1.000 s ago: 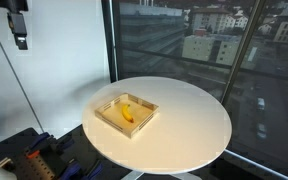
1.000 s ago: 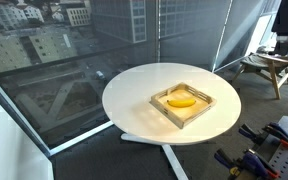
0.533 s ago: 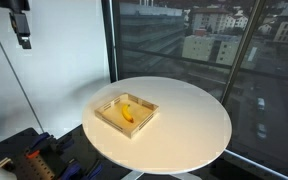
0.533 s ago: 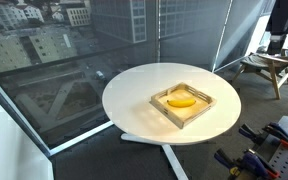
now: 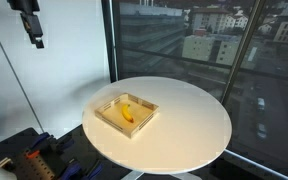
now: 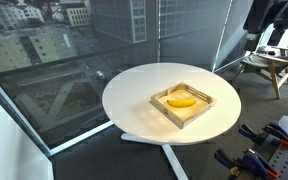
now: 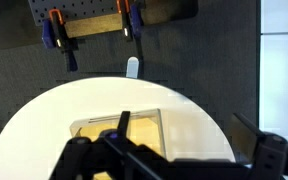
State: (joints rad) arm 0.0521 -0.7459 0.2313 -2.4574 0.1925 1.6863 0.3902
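The fingers (image 7: 79,152) stand spread wide with nothing between them. The gripper (image 5: 38,40) hangs high up, off to one side of the round table (image 5: 189,115) and well apart from everything on it. The banana (image 5: 127,113) lies flat in the middle of the wooden tray (image 5: 112,124), far below and forward of the fingertips. Its long axis runs diagonally across the tray. In the wrist view the gripper's body hides the banana.
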